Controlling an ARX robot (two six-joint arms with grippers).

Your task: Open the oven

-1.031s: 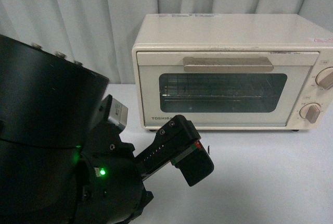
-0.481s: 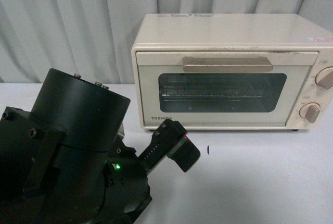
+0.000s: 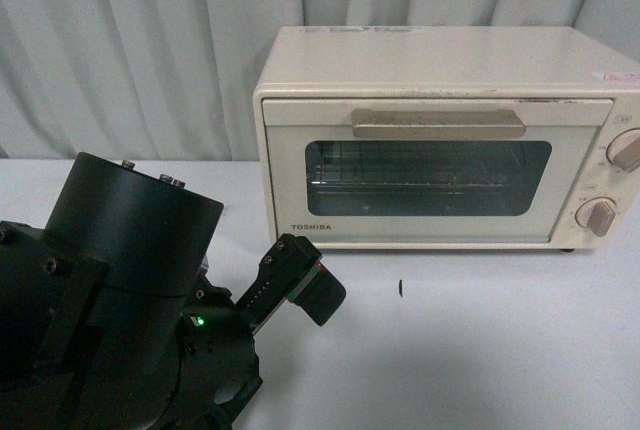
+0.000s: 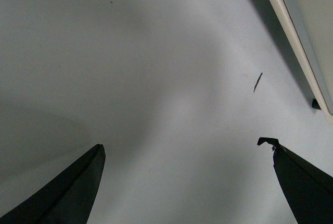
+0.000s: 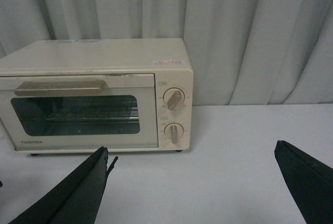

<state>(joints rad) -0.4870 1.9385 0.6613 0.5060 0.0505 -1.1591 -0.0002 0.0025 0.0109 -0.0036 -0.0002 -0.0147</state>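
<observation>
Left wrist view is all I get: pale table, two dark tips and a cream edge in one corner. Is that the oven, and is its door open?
Observer: Yes, that is the oven. The front view shows its glass door shut and upright.
Operator: Is a claw on the handle?
Observer: No. The tan handle is bare. The left claw is low over the table, apart from the oven.
Operator: And the other claw?
Observer: The right claw is open and empty. Its camera faces the oven's front.
</observation>
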